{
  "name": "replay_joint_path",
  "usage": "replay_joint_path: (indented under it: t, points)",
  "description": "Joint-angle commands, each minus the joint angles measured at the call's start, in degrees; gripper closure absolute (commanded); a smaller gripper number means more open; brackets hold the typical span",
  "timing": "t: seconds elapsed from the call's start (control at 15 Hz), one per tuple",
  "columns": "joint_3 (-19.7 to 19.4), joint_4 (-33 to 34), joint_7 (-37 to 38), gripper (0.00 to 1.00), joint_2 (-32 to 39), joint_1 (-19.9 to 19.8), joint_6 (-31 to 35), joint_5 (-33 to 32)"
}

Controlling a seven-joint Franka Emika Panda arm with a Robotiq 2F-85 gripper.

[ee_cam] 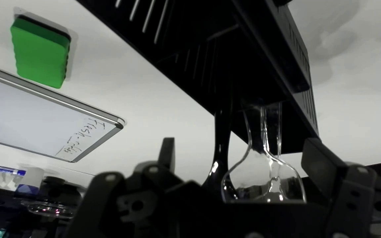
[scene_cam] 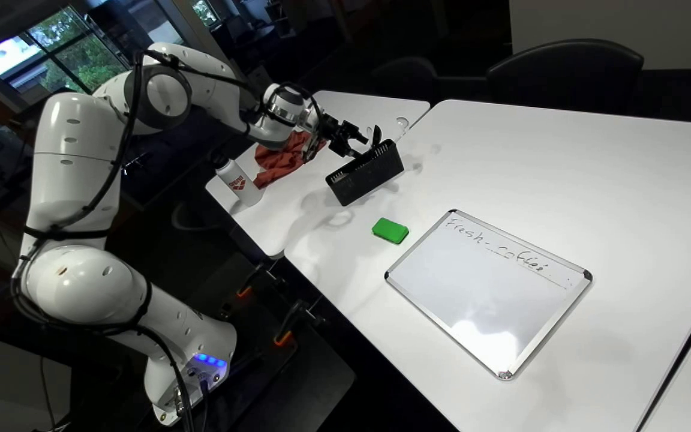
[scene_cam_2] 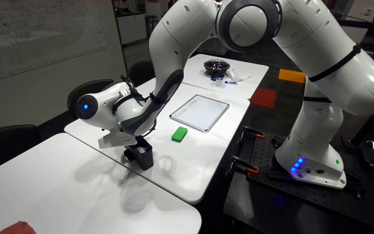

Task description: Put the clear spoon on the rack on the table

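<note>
1. Wrist view: the gripper (ee_cam: 240,153) is standing wide, its 2 fingers (ee_cam: 324,165) pointing past either side of the clear spoon (ee_cam: 266,185), a gap showing on each side of the spoon's head.
2. Same view: the clear spoon is standing in the black rack (ee_cam: 266,36), its handle reaching inside. A black spoon (ee_cam: 223,132) is standing just beside it; the angle is not showing whether the 2 are touching.
3. Farther off in that view, a green eraser (ee_cam: 41,53) and a whiteboard (ee_cam: 38,112) are lying on the white table (ee_cam: 177,132).
4. In an exterior view, the arm (scene_cam: 75,138) is arching over the table's edge, with the gripper hanging by the rack's open top. The clear spoon is showing too faintly there for placing. Near a table edge, a white bottle (scene_cam: 239,183) and a red cloth (scene_cam: 282,159) are resting side by side.
5. In an exterior view, the arm's wrist (scene_cam_2: 107,107) is hiding the fingers, so their spread is not showing. Beneath the wrist, the rack is sitting on the table, the eraser lying near it. Beyond the whiteboard, a lidded bowl (scene_cam_2: 217,67), a cup (scene_cam_2: 219,80) and a blue marker (scene_cam_2: 231,83) are resting close together.
</note>
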Motion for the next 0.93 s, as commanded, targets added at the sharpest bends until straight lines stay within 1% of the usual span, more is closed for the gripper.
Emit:
replay_joint_path:
  t: [0.0,0.33,0.47,0.53,0.6,0.67,0.73,0.8,0.87]
  points:
    - [-0.7,2.7,-1.7,0.08,1.4,0.6,-0.8,1.3]
    - [-0.8,3.6,-1.8,0.18,2.1,0.6,-0.9,1.5]
    - [-0.8,3.9,-1.9,0.28,2.4,0.5,-0.8,1.6]
    - [-0.8,4.0,-2.0,0.35,2.5,0.5,-0.8,1.6]
    - [-0.8,4.0,-2.0,0.46,2.5,0.5,-0.8,1.6]
    - [-0.8,4.1,-2.1,0.54,2.6,0.5,-0.9,1.7]
    - [-0.9,4.2,-2.2,0.70,2.7,0.5,-0.9,1.7]
    - [-0.9,4.3,-2.2,0.77,2.8,0.5,-0.9,1.7]
    - [-0.9,4.3,-2.2,0.85,2.8,0.5,-0.9,1.7]
